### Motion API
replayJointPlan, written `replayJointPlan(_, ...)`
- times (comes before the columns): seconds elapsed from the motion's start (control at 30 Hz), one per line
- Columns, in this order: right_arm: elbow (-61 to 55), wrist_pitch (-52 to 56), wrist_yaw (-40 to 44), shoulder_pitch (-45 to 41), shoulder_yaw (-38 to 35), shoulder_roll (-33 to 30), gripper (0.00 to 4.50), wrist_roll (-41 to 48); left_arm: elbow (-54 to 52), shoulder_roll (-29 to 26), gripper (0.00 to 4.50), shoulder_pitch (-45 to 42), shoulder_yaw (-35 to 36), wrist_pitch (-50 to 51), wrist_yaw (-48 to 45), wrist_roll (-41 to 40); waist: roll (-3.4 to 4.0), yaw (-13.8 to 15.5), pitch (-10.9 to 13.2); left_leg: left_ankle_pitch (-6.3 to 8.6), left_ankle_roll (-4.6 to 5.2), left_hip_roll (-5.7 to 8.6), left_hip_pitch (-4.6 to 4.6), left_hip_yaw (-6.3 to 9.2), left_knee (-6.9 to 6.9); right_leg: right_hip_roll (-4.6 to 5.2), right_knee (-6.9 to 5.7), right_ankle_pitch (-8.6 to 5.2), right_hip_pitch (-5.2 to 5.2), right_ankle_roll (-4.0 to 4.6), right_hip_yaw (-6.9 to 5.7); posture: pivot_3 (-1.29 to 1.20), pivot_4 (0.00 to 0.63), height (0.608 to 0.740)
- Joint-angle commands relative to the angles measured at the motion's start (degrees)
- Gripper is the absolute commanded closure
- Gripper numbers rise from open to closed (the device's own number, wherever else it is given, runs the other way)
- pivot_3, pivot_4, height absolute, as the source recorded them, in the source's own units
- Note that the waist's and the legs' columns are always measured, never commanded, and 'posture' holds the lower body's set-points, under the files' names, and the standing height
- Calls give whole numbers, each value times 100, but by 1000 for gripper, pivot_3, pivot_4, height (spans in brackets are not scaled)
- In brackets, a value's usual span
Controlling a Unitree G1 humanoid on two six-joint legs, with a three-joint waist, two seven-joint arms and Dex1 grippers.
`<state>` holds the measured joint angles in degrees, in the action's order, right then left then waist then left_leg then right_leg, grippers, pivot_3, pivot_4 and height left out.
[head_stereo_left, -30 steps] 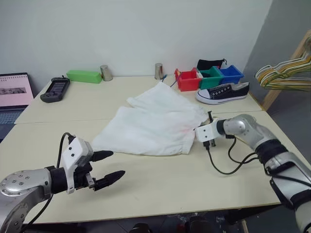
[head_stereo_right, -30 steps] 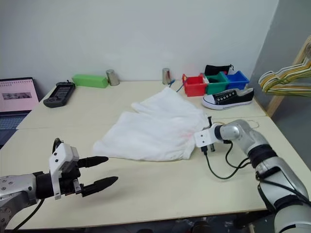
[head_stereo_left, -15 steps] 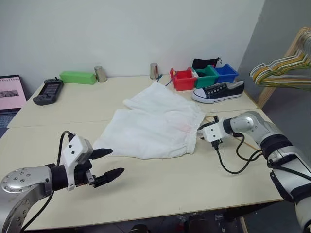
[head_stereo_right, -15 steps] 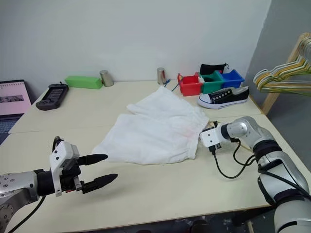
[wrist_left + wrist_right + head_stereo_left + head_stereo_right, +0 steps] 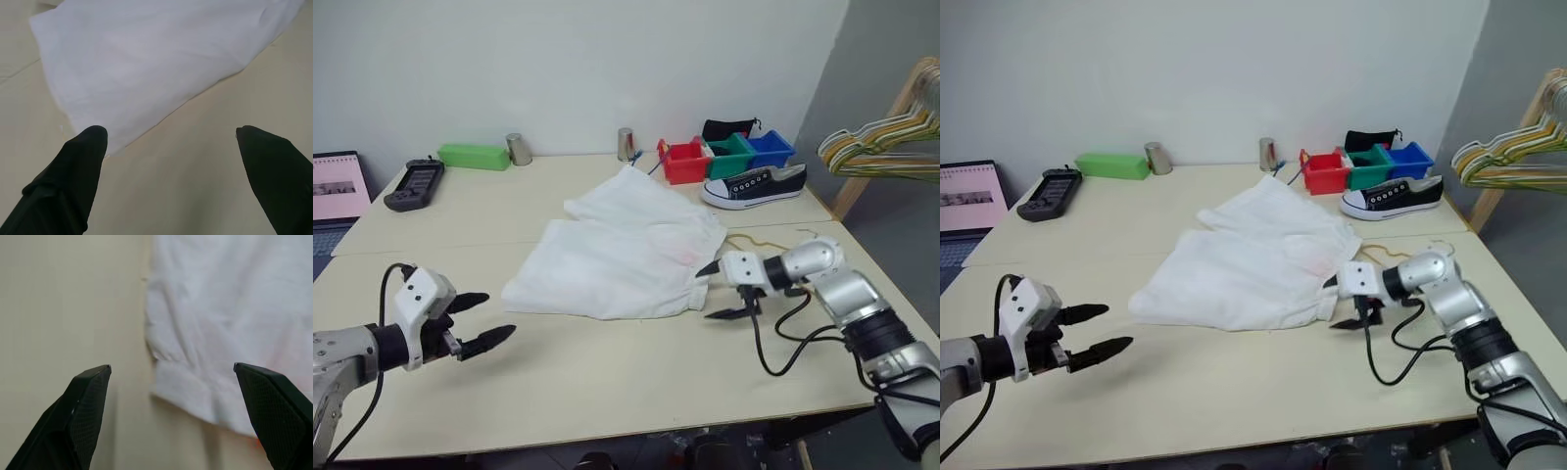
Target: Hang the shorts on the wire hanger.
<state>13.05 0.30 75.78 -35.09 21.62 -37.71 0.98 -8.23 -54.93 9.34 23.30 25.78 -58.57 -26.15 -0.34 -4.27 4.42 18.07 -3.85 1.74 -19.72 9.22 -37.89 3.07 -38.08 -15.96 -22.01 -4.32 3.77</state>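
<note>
Shorts [image 5: 625,257] flat mid-tabletop [image 5: 607,382], long axis left-right, waistband end just beside spread, empty right hand [image 5: 721,291]; left hand [image 5: 478,319] likewise spread and empty, off hem corner; wire hanger [image 5: 766,238] behind right hand.

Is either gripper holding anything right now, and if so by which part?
Nothing is held. The left gripper hangs open over the table, apart from the white thin-fabric shorts. The right gripper is open beside their waistband edge, with no fabric between its fingers.
</note>
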Motion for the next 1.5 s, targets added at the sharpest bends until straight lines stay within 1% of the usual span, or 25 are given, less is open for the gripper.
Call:
replayJointPlan(0.03,-161,302,-449,-61,-18,134,222,-310,848,-111,0,-719,-560,-644,-316,449,3,48,-2,0,0,2,1,-1,-2,1,-1,2,0,-2,1,-45,25,740)
replayJointPlan(0.13,89,357,-791,-232,-5,374,222,-524,1571,-54,0,-1292,-1012,-1022,-510,767,3,53,-2,-4,1,-4,6,-3,-3,-4,-3,24,0,11,-5,-52,24,740)
replayJointPlan(0.23,227,299,-834,-302,53,486,222,-640,2343,50,0,-1873,-1449,-1416,-695,1063,3,15,-2,-9,1,-16,8,-3,-3,-17,-4,37,-3,17,-4,-67,24,740)
replayJointPlan(0.33,440,164,-776,-309,186,471,222,-805,3185,242,0,-2472,-1845,-1801,-807,1390,3,-13,-3,-11,2,-19,8,0,-3,-22,-4,39,-3,19,-9,-76,28,740)
replayJointPlan(0.57,818,281,-800,-425,257,614,222,-929,5002,784,0,-3609,-2383,-2557,-768,1985,2,-154,-5,-19,-13,-21,4,2,-5,-24,-8,42,-14,22,-5,-95,35,740)
replayJointPlan(0.63,885,385,-816,-461,233,700,575,-894,5420,943,0,-3838,-2459,-2655,-774,2087,1,-221,-6,-19,-12,-21,4,5,-3,-24,-7,42,-14,22,-6,-100,37,740)
replayJointPlan(0.67,880,490,-801,-476,202,755,620,-839,5584,1001,0,-3921,-2497,-2680,-807,2134,0,-243,-6,-20,-12,-21,4,6,-4,-24,-8,42,-13,21,-6,-103,36,740)
replayJointPlan(0.7,868,580,-790,-490,173,801,863,-794,5713,1038,0,-3977,-2532,-2721,-847,2182,0,-269,-6,-19,-13,-20,4,6,-5,-23,-8,42,-13,21,-5,-106,37,740)
replayJointPlan(0.77,840,733,-794,-523,128,874,1269,-743,5865,1056,377,-4031,-2592,-2808,-954,2250,1,-343,-7,-20,-13,-19,4,7,-5,-23,-9,43,-14,21,-4,-110,36,740)
replayJointPlan(0.8,827,800,-800,-532,111,901,1483,-729,5895,1048,483,-4040,-2597,-2836,-1010,2256,3,-372,-8,-19,-13,-19,4,8,-5,-22,-10,43,-13,21,-4,-113,36,740)
replayJointPlan(0.93,828,881,-835,-538,110,947,2488,-748,5912,981,1397,-4052,-2536,-2865,-1162,2240,3,-390,-8,-20,-12,-19,7,12,-7,-22,-23,42,-14,20,-5,-111,35,740)
replayJointPlan(0.97,835,895,-854,-536,109,957,2660,-750,5899,956,1557,-4039,-2516,-2865,-1193,2232,3,-389,-8,-20,-12,-19,8,11,-8,-22,-30,42,-15,20,-4,-110,35,740)
replayJointPlan(1.0,835,915,-869,-534,105,967,2971,-748,5881,934,1820,-4020,-2498,-2864,-1220,2223,3,-388,-8,-20,-12,-18,10,11,-10,-22,-43,41,-17,19,-3,-109,34,740)
replayJointPlan(1.2,867,917,-931,-562,82,1010,4401,-768,5146,782,3107,-3463,-2336,-2628,-1444,1981,4,-407,-7,-20,-11,-21,33,9,-8,-24,-79,39,-16,18,0,-105,35,740)
replayJointPlan(1.23,885,856,-927,-574,98,997,4500,-793,4932,748,3392,-3301,-2295,-2561,-1462,1926,4,-412,-7,-20,-11,-21,38,6,-7,-25,-81,39,-15,18,4,-102,35,740)
replayJointPlan(1.3,854,730,-840,-575,122,951,4500,-788,4336,659,3734,-2893,-2158,-2286,-1506,1738,4,-417,-7,-20,-11,-23,44,5,-7,-26,-83,39,-13,18,6,-98,35,740)
replayJointPlan(1.33,804,719,-792,-565,115,928,4500,-762,4001,606,4066,-2673,-2091,-2119,-1521,1641,4,-418,-7,-20,-11,-26,47,3,-6,-27,-83,39,-12,18,10,-97,35,740)
replayJointPlan(1.4,700,720,-712,-534,96,883,4500,-718,3344,486,4380,-2243,-1980,-1774,-1569,1458,6,-423,-6,-20,-11,-29,50,1,-5,-31,-83,39,-10,18,12,-93,35,740)
replayJointPlan(1.43,651,698,-674,-511,96,847,4500,-710,3018,423,4459,-2023,-1932,-1622,-1586,1382,6,-422,-5,-20,-11,-33,53,0,-2,-33,-84,39,-11,18,17,-86,34,740)
replayJointPlan(1.5,421,508,-470,-361,159,645,4500,-716,2158,259,4459,-1392,-1727,-1243,-1616,1127,5,-406,-4,-20,-10,-34,57,-1,-1,-36,-83,38,-6,19,20,-77,33,740)
